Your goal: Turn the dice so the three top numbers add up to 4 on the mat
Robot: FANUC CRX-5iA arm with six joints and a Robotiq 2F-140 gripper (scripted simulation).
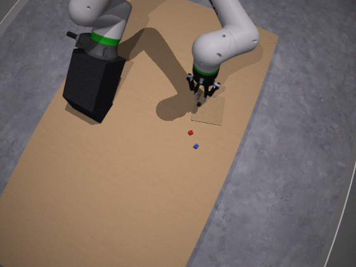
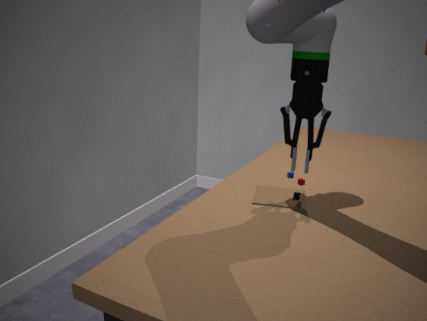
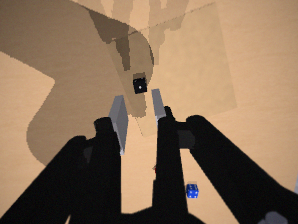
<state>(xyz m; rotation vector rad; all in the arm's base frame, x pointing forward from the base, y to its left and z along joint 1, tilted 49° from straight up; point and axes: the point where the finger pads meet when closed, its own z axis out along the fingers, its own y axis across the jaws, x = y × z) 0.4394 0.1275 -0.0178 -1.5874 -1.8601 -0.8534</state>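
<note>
Black die (image 1: 199, 104) (image 2: 296, 195) (image 3: 140, 85) on mat (image 1: 207, 111) (image 2: 273, 195) (image 3: 200, 65), below my end effector (image 1: 200, 99) (image 2: 300, 172) (image 3: 139, 105), released, fingers parted. Red die (image 1: 190, 132) (image 2: 301, 182) and blue die (image 1: 196, 146) (image 2: 290, 175) (image 3: 192, 191) off mat, beyond me; both left to place, sum unfinished.

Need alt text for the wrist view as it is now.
The open gripper hangs above a black die on the translucent mat, one pip facing up; a blue die sits on the table, off the mat.

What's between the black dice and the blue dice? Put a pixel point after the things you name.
The red die (image 1: 190, 132) (image 2: 301, 182) lies roughly between the black die (image 1: 199, 104) (image 2: 296, 196) (image 3: 140, 86) and the blue one (image 1: 196, 146) (image 2: 290, 175) (image 3: 192, 191), seen from the top.
</note>
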